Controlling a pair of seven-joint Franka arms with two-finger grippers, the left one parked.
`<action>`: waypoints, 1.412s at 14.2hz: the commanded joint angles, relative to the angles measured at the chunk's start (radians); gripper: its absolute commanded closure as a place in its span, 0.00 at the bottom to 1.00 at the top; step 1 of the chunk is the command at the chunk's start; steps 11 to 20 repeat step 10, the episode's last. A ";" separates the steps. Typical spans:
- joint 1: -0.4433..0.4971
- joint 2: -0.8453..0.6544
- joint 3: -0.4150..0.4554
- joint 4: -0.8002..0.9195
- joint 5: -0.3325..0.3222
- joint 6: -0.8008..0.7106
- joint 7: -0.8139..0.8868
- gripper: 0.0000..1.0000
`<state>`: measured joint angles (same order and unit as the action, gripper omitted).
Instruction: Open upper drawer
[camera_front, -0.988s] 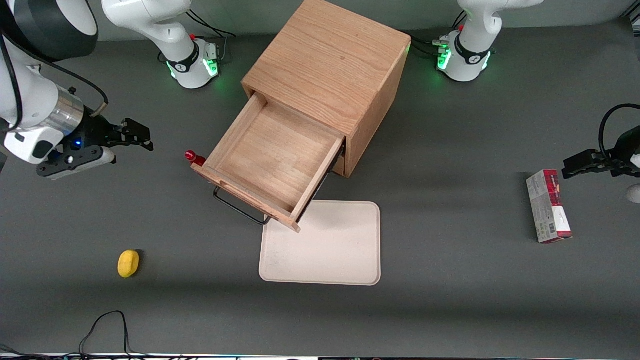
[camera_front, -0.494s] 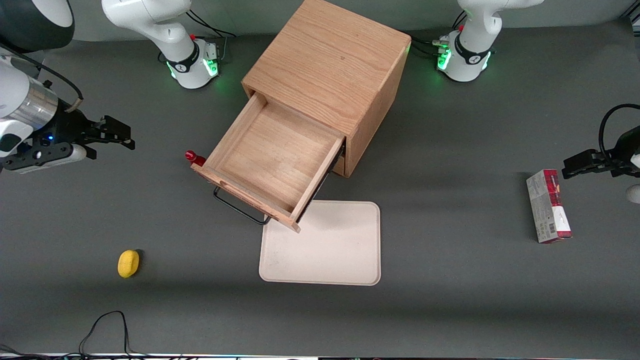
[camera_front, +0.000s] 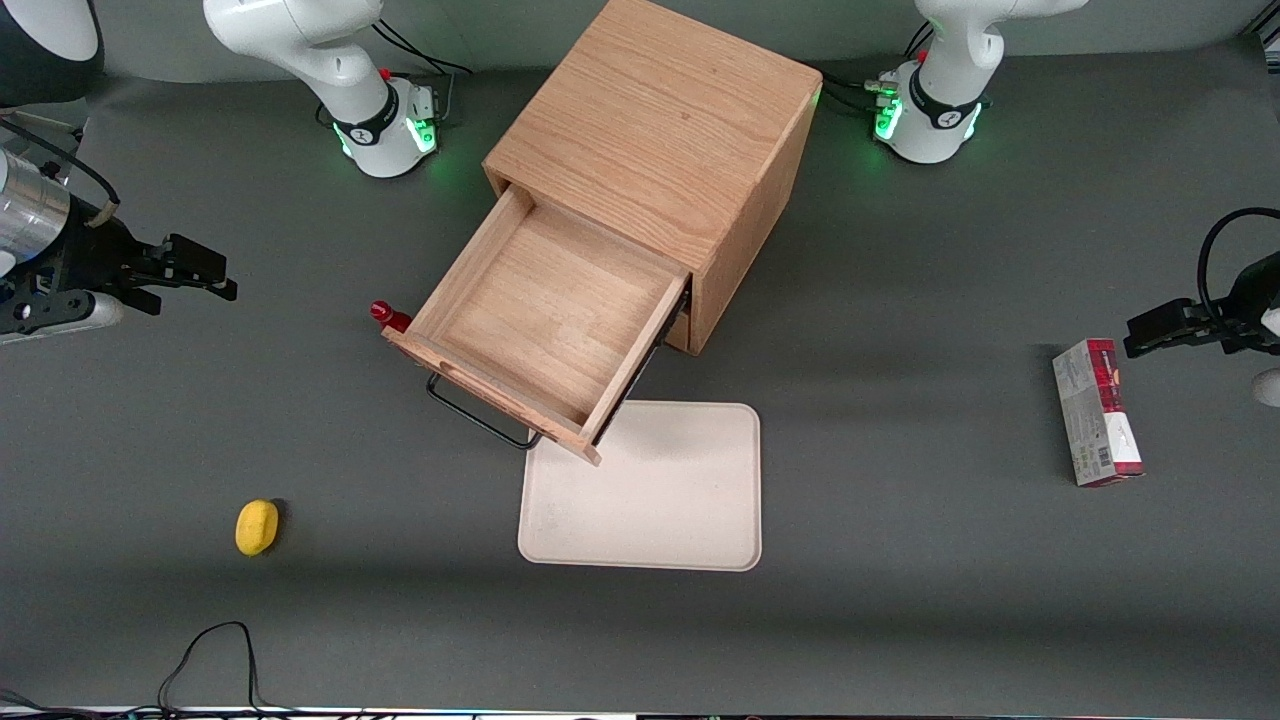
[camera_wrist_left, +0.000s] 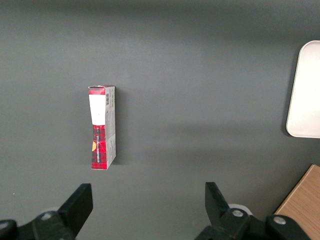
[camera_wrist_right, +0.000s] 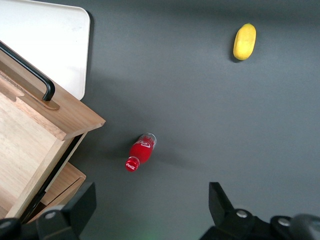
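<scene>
The upper drawer (camera_front: 545, 320) of the oak cabinet (camera_front: 655, 135) stands pulled far out, its plain wood inside bare, its black wire handle (camera_front: 480, 420) at the front. In the right wrist view the drawer's front corner (camera_wrist_right: 65, 117) and handle (camera_wrist_right: 30, 70) show. My right gripper (camera_front: 205, 272) is open and holds nothing. It hangs over bare table well away from the drawer, toward the working arm's end of the table. Its fingers (camera_wrist_right: 80, 205) stand wide apart. The lower drawer is hidden under the upper one in the front view.
A red bottle (camera_front: 388, 316) lies beside the drawer's front corner; it also shows in the right wrist view (camera_wrist_right: 140, 151). A cream tray (camera_front: 645, 490) lies in front of the cabinet. A yellow lemon (camera_front: 257, 526) lies nearer the camera. A red and grey box (camera_front: 1095, 412) lies toward the parked arm's end.
My right gripper has drawn away from the drawer toward the working arm's end of the table, still open. The drawer has stayed pulled out.
</scene>
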<state>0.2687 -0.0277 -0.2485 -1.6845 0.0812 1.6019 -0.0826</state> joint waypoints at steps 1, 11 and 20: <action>-0.107 -0.011 0.082 0.011 -0.009 -0.049 0.011 0.00; -0.279 0.006 0.268 0.058 -0.008 -0.051 0.007 0.00; -0.279 0.006 0.268 0.058 -0.008 -0.051 0.007 0.00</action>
